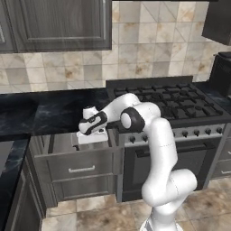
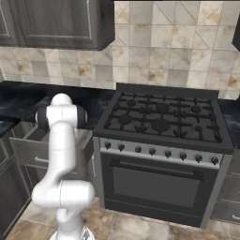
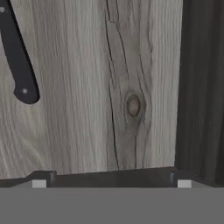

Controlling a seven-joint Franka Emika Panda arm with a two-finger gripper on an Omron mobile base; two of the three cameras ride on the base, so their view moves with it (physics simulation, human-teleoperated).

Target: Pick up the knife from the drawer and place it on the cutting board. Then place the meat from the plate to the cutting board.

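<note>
The drawer (image 1: pixel 81 168) stands pulled out below the dark counter, left of the stove, and my hand reaches down into it. My gripper (image 1: pixel 91 137) is open, its two tips far apart with nothing between them (image 3: pixel 111 182). In the hand view the knife (image 3: pixel 17 57) shows as a black handle at the upper left, lying on the drawer's pale wood floor (image 3: pixel 96 87); its blade is cut off by the frame edge. The handle lies well to the left of the space between my fingertips (image 3: pixel 39 183). The cutting board, the plate and the meat are out of view.
The drawer's dark side wall (image 3: pixel 201 87) runs close by my right fingertip. A black gas stove with oven (image 1: pixel 176 113) stands right of the drawer. Dark counter (image 1: pixel 45 113) lies above it, wall cabinets (image 1: pixel 58 22) hang overhead, and a black appliance (image 1: pixel 221 72) sits far right.
</note>
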